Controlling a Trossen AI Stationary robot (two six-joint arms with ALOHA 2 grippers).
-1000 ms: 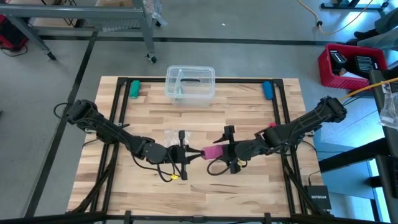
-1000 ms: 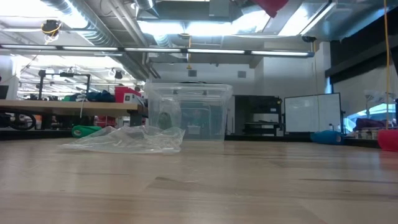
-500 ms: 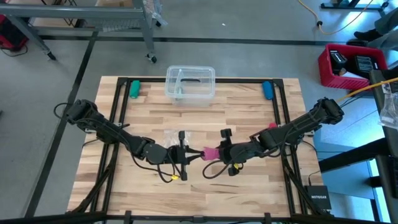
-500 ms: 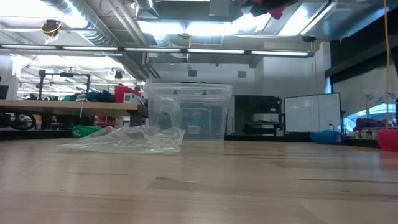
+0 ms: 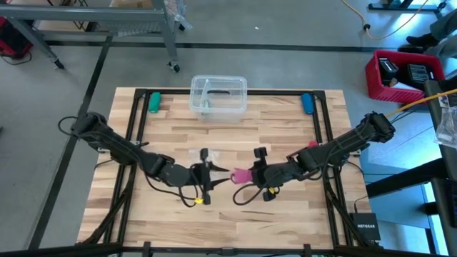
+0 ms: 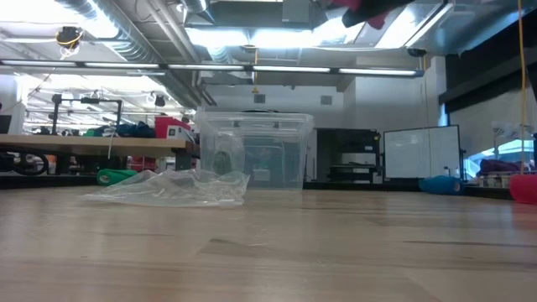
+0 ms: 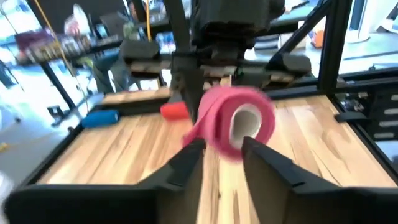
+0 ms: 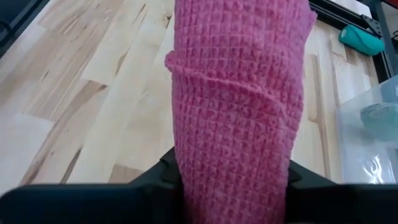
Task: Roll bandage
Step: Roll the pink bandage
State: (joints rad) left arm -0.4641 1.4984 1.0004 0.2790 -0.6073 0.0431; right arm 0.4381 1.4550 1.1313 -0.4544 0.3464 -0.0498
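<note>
From above, the bandage (image 5: 241, 175) hangs over mid-table in the right gripper (image 5: 258, 173), the left gripper (image 5: 208, 173) near its tail, which could unwind if tugged; the left wrist view shows parted fingers (image 7: 186, 163) short of the roll; the right wrist view shows it clamped.

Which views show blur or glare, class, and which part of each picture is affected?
Left wrist view: the pink bandage roll and the arm behind it are smeared by blur. Right wrist view: the bandage weave is crisp, while the table behind is soft. Low view: ceiling lights glare bright white. High view: evenly lit, no strong glare.
</note>
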